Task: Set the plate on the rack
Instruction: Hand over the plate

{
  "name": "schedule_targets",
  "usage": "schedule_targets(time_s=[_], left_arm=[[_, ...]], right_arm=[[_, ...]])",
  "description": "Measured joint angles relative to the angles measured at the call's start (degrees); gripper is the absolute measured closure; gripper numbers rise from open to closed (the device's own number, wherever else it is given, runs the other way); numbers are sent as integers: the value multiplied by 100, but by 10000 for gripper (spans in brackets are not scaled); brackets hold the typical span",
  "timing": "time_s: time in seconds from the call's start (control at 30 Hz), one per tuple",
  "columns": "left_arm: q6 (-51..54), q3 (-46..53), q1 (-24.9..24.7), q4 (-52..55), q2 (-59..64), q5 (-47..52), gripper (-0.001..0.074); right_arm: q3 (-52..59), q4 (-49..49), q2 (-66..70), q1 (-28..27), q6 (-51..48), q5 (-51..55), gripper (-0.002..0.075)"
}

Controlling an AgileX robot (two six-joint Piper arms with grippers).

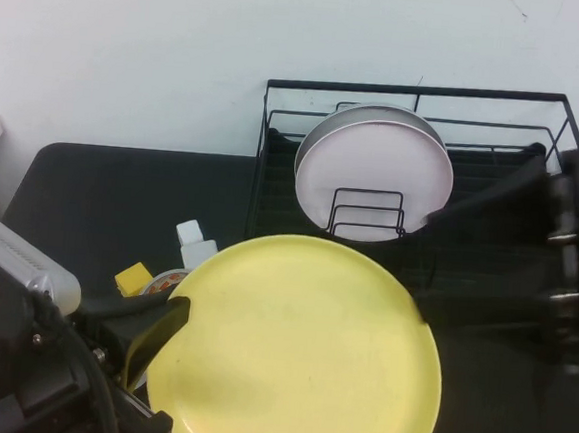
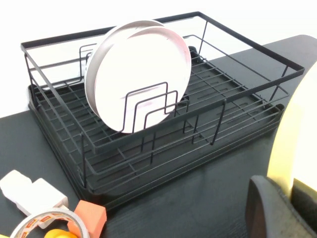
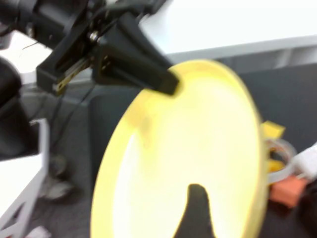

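Observation:
The yellow plate (image 1: 299, 348) is held tilted above the dark table, in front of the black wire rack (image 1: 499, 103). My left gripper (image 1: 164, 342) is shut on the plate's left rim; in the left wrist view (image 2: 290, 198) the rim (image 2: 292, 148) sits between its fingers (image 2: 270, 210). My right gripper (image 1: 423, 262) is open at the plate's right rim. In the right wrist view one of its fingers (image 3: 195, 213) lies over the plate's face (image 3: 188, 139). The rack also shows in the left wrist view (image 2: 237, 99).
A pale pink-white plate (image 1: 373, 173) stands upright in the rack's loops, also in the left wrist view (image 2: 138, 74). A white object (image 1: 195, 244), a yellow block (image 1: 132, 278) and a tape roll (image 2: 47, 223) with an orange block (image 2: 91, 215) lie left of the rack.

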Motion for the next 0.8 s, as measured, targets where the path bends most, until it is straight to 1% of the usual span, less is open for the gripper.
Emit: schedule_targets(time_s=[0.13,0.23,0.3,0.37,0.4,0.47,0.53,0.57,0.7,0.77,0.8], left_arm=[[0,0,0,-11,0,-25,733],[-1,0,0,-11,0,-35,733],[8,0,0,-19,0,-35,733],[8,0,0,-24,0,-37,733],[8,0,0,-24,0,-48,732],[8,0,0,-24,0,-70,731],[8,0,0,-24,0,-80,728],[20,0,0,-24,0,-80,727],[176,0,0,-24,0,-83,711],[198,0,0,-24,-6,-83,668],[198,0,0,-24,-6,-83,629]], right_arm=[[-86,-57,593,290,304,2,189],[-86,-104,1012,410,435,2,190],[-98,-104,1247,455,470,2,212],[-109,-104,1433,463,470,12,272],[-119,-104,1490,468,480,12,324],[-119,-104,1539,468,479,1,447],[-119,-93,1554,477,494,-78,591],[-132,-54,1557,482,511,-128,615],[-313,-97,1567,491,449,-140,613],[-456,-172,1567,491,412,-140,613],[-548,-184,1567,491,400,-140,613]])
